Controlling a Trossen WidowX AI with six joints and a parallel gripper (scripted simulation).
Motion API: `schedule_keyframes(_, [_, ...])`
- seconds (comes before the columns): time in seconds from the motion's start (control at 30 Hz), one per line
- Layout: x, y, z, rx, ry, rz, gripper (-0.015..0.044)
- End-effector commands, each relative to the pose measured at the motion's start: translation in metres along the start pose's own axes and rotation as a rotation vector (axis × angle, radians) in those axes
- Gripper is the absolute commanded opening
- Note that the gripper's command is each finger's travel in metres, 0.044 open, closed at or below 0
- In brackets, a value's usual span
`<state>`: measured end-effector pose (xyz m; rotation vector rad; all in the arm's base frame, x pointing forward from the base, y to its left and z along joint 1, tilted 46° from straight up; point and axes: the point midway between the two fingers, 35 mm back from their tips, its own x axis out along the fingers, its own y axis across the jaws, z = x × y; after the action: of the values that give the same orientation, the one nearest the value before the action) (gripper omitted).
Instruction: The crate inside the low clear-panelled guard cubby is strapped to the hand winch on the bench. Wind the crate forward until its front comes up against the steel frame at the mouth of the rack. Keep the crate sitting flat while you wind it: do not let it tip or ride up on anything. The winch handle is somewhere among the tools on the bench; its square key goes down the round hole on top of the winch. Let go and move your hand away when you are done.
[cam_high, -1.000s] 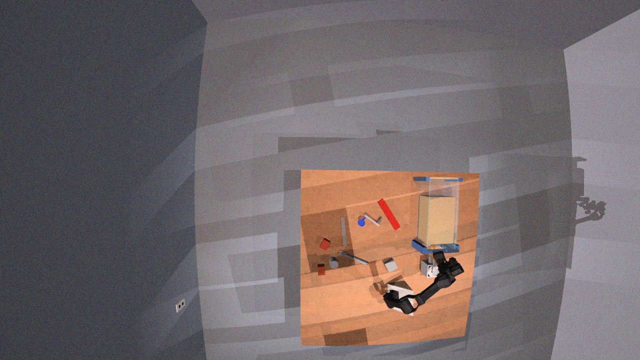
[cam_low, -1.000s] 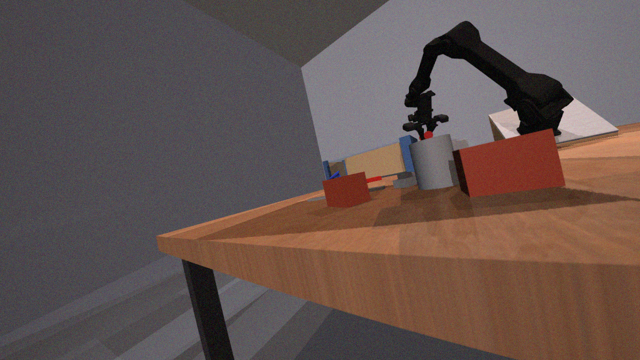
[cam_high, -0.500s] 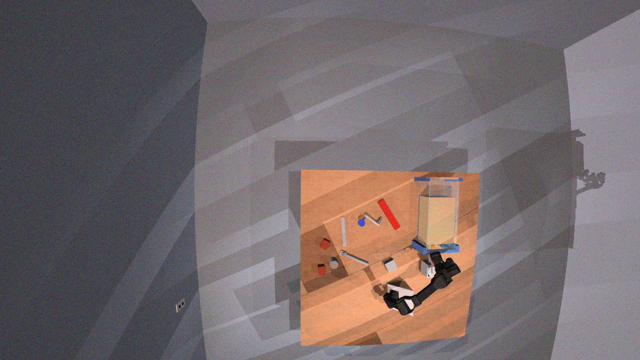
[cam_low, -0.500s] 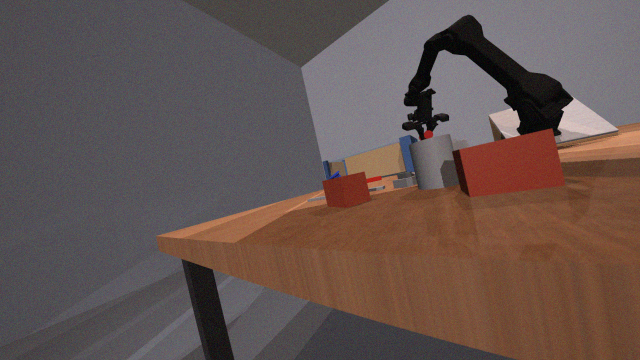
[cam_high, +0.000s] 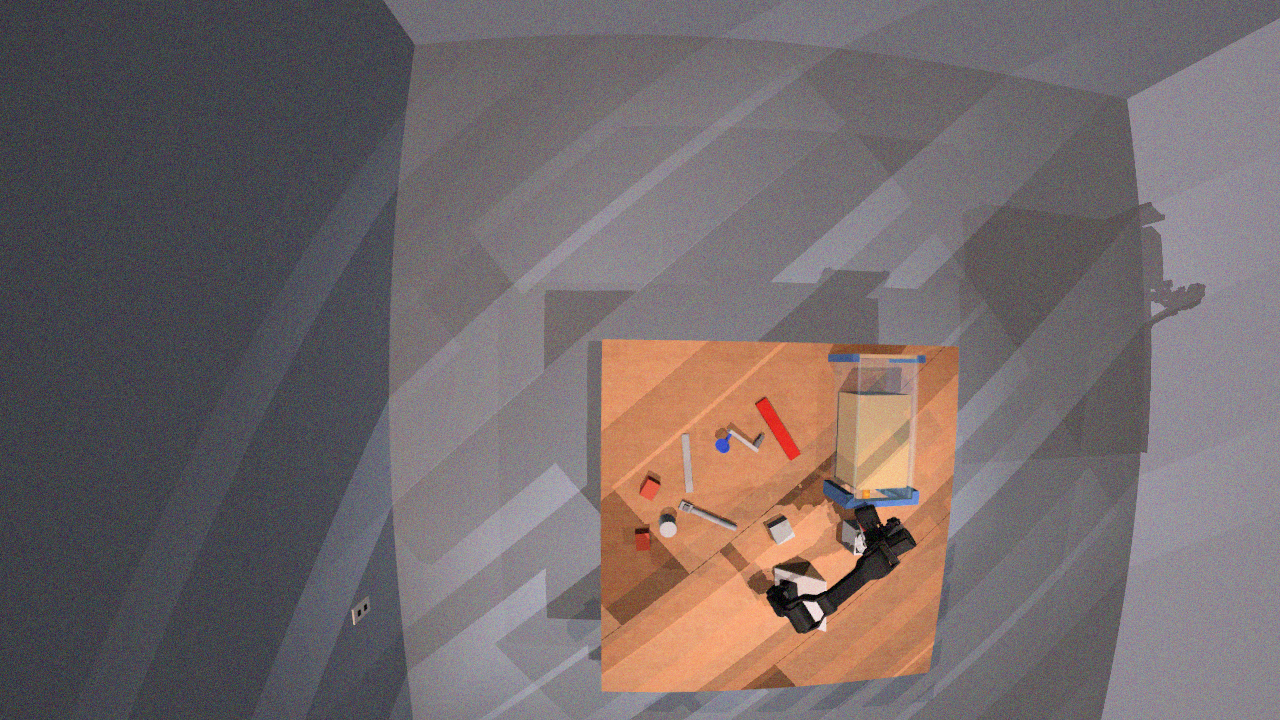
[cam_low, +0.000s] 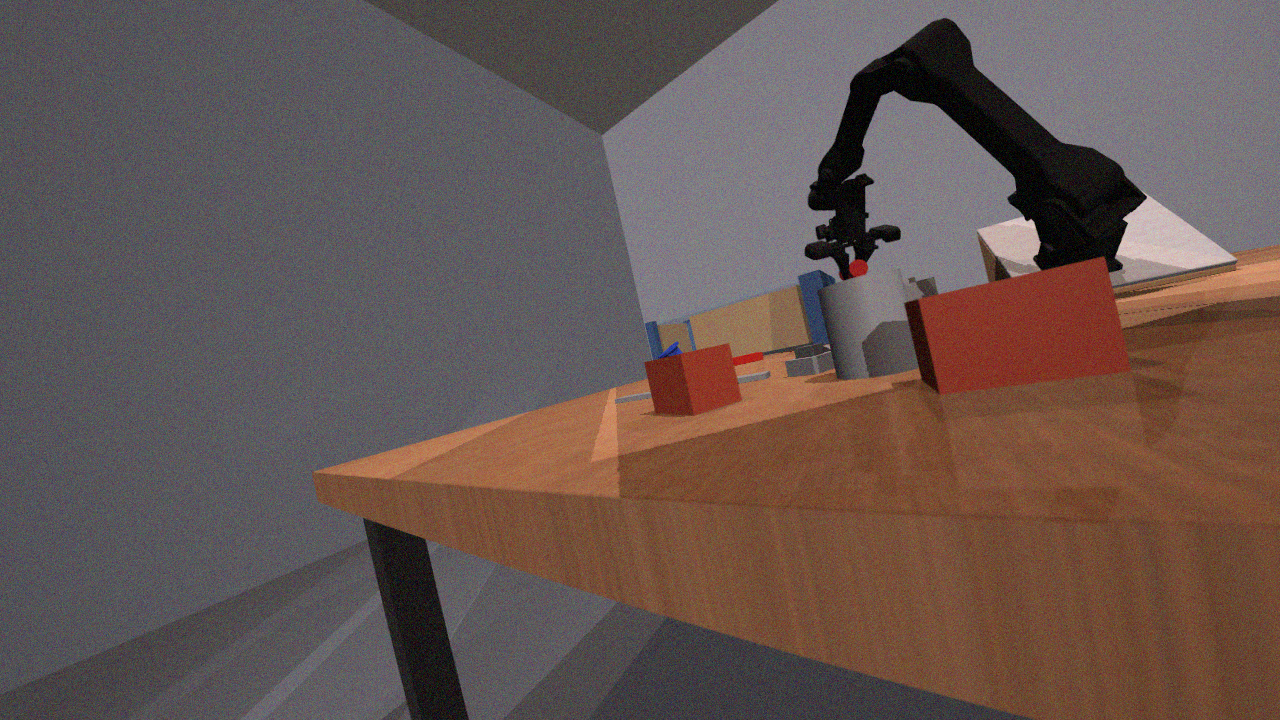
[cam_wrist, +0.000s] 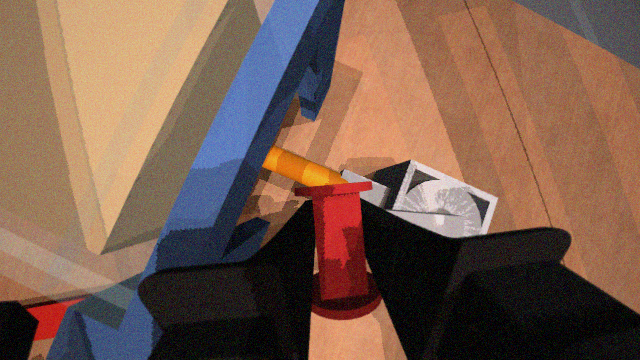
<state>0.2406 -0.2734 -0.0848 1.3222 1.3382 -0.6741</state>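
My gripper (cam_low: 849, 267) (cam_wrist: 331, 204) is shut on the red knob (cam_low: 858, 267) (cam_wrist: 342, 250) of the winch handle. The knob stands upright between the fingertips. The handle's arm and key are hidden by the fingers. The winch (cam_high: 849, 535) (cam_wrist: 440, 210) is a grey-white box in front of the rack. An orange strap (cam_high: 865, 493) (cam_wrist: 300, 167) runs from it under the blue frame (cam_high: 902, 497) (cam_wrist: 225, 125). The tan crate (cam_high: 872, 438) (cam_low: 747, 320) (cam_wrist: 135, 90) looks flat inside the clear panels, its front a little behind the frame; the exact gap is unclear.
A grey block (cam_high: 780, 530) lies left of the winch. Farther left are a red bar (cam_high: 776, 428), a blue-knobbed crank (cam_high: 723, 445), a grey strip (cam_high: 687, 462), a wrench (cam_high: 708, 515), a grey cylinder (cam_high: 667, 526) (cam_low: 868, 331) and two red blocks (cam_high: 649, 487) (cam_high: 642, 540).
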Motion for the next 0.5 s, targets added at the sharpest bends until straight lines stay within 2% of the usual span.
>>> schedule_keyframes(0.0, [-0.002,0.001,-0.014,0.006,0.026,0.002,0.0000])
schedule_keyframes(0.47, [-0.009,0.000,-0.028,0.007,0.027,0.001,0.0000])
